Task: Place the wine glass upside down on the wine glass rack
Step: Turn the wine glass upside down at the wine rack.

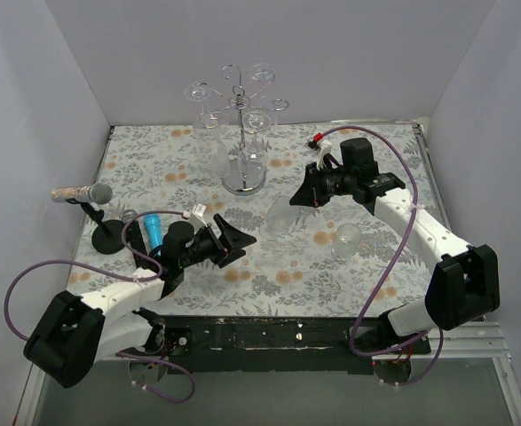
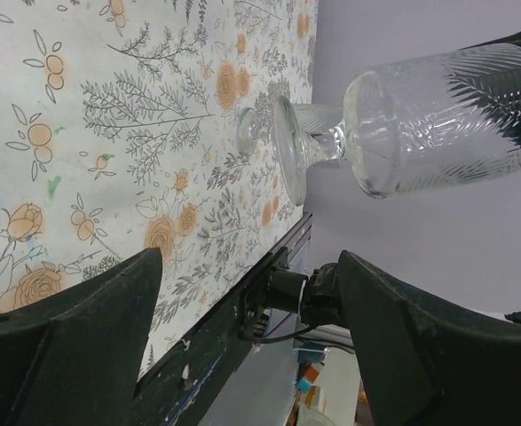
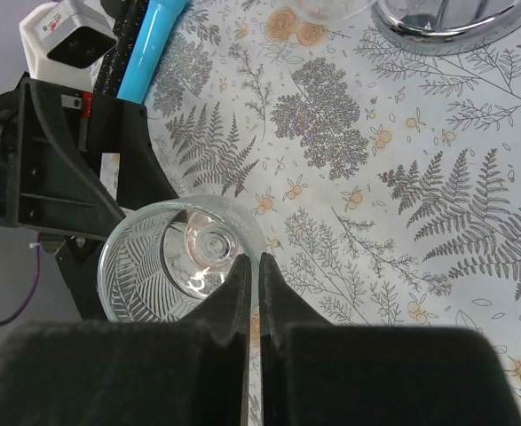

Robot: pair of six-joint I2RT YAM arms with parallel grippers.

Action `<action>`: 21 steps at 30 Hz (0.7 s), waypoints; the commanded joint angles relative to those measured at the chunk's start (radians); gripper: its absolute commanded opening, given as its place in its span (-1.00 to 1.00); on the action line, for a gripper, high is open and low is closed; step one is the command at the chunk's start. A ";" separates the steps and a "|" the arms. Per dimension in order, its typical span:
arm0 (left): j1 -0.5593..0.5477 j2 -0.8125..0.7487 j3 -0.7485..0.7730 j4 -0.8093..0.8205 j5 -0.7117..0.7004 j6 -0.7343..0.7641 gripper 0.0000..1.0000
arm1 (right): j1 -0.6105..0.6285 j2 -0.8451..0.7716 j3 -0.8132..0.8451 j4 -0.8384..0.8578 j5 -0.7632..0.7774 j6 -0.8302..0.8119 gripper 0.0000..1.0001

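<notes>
A clear patterned wine glass (image 1: pixel 280 213) stands upright at mid-table; I cannot tell whether its foot touches the cloth. My right gripper (image 1: pixel 301 197) is shut on its rim. In the right wrist view the gripper (image 3: pixel 253 259) pinches the rim, with one finger inside the wine glass (image 3: pixel 167 266). The wine glass (image 2: pixel 438 115) also shows in the left wrist view. My left gripper (image 1: pixel 240 238) is open and empty, just left of the glass; its fingers (image 2: pixel 82 328) stand wide apart. The wine glass rack (image 1: pixel 242 133) stands at the back centre with several glasses hanging upside down.
A second wine glass (image 1: pixel 346 240) stands on the floral cloth right of the held one. A microphone on a black stand (image 1: pixel 87 195) and a blue cylinder (image 1: pixel 153 232) are at the left. The rack's mirrored base (image 3: pixel 446 18) shows in the right wrist view. Walls enclose three sides.
</notes>
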 commanded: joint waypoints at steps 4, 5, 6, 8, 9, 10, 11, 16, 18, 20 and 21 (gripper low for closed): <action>-0.026 0.109 0.094 0.087 0.030 -0.017 0.31 | 0.000 -0.003 0.011 0.086 -0.075 0.042 -0.97; -0.031 0.121 0.102 0.090 0.031 -0.017 0.30 | 0.000 -0.001 0.012 0.086 -0.075 0.043 -0.97; -0.035 0.135 0.108 0.096 0.034 -0.017 0.25 | 0.000 0.002 0.012 0.086 -0.076 0.044 -0.97; -0.041 0.163 0.119 0.114 0.037 -0.020 0.20 | 0.000 0.005 0.012 0.088 -0.081 0.045 -0.97; -0.047 0.173 0.125 0.120 0.039 -0.020 0.18 | 0.000 0.005 0.012 0.089 -0.083 0.044 -0.97; -0.051 0.183 0.131 0.123 0.037 -0.020 0.17 | 0.001 0.008 0.012 0.089 -0.084 0.045 -0.97; -0.054 0.195 0.136 0.125 0.037 -0.020 0.15 | 0.001 0.006 0.012 0.091 -0.087 0.045 -0.97; -0.061 0.236 0.165 0.111 0.019 -0.023 -0.06 | -0.002 0.003 0.003 0.095 -0.092 0.047 -0.97; -0.061 0.247 0.175 0.099 0.005 -0.019 -0.18 | 0.000 0.002 0.002 0.098 -0.092 0.047 -0.97; -0.063 0.258 0.194 0.082 -0.007 -0.011 -0.24 | 0.000 0.000 0.000 0.100 -0.093 0.047 -0.97; -0.063 0.265 0.200 0.073 -0.013 -0.009 -0.24 | 0.000 0.000 0.000 0.100 -0.096 0.047 -0.97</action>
